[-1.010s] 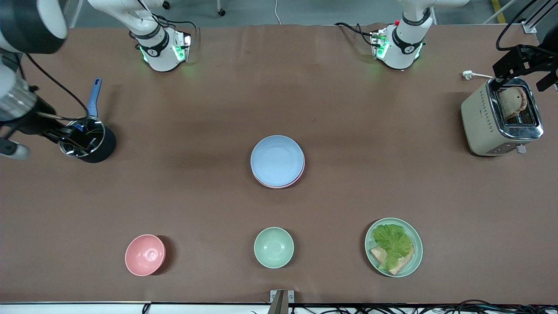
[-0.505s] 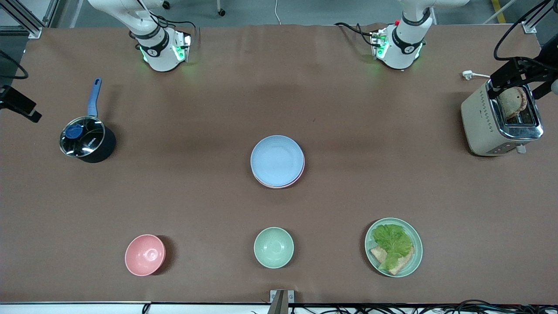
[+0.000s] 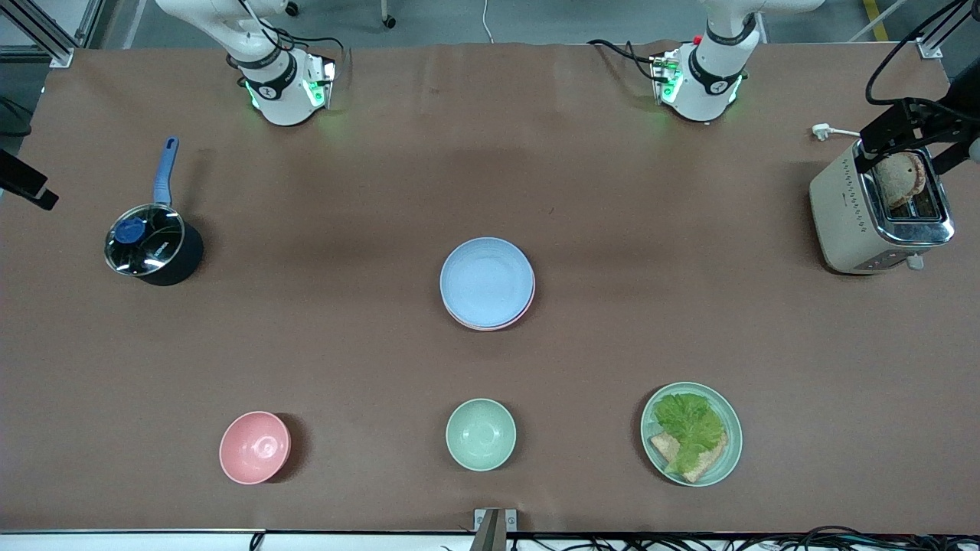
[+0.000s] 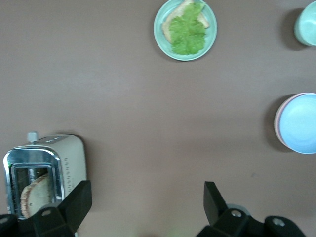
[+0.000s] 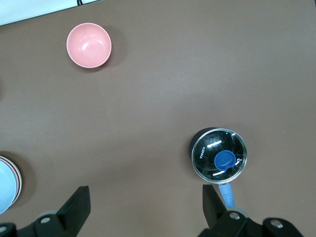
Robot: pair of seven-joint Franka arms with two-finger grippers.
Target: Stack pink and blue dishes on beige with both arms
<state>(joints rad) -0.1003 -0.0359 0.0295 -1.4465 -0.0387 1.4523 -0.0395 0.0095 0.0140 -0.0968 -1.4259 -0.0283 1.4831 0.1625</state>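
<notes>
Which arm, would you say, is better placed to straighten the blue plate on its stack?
Probably left: the open left gripper hangs over the table by the toaster; the open right gripper sits at the table's edge near the saucepan.

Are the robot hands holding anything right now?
No, nothing is held. The left end effector is open high over the table by the toaster; the right end effector is open above the pot.
</notes>
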